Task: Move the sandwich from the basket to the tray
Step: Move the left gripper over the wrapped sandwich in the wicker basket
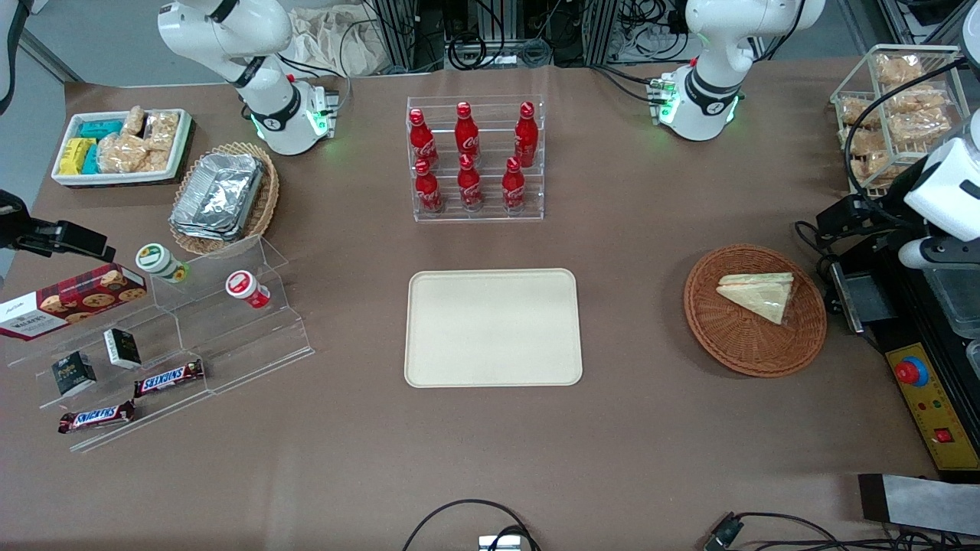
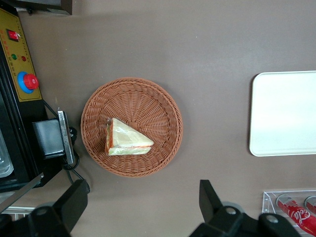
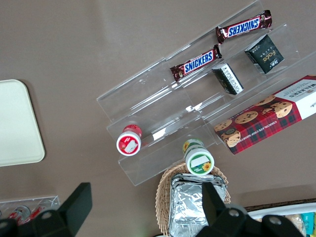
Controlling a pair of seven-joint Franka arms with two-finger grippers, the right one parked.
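You have a table [image 1: 689, 444] under a brown, creased covering, evenly lit with soft shadows. Grey floor [image 1: 99, 46] shows at the parked arm's end. Metal framing [image 1: 398, 30] and loose cables [image 1: 536, 38] crowd the edge farthest from the front camera.

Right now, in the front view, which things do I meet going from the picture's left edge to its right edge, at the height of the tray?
Acrylic stand → tray → basket holding the sandwich → yellow control box. The end effector, open, hovers near the basket.
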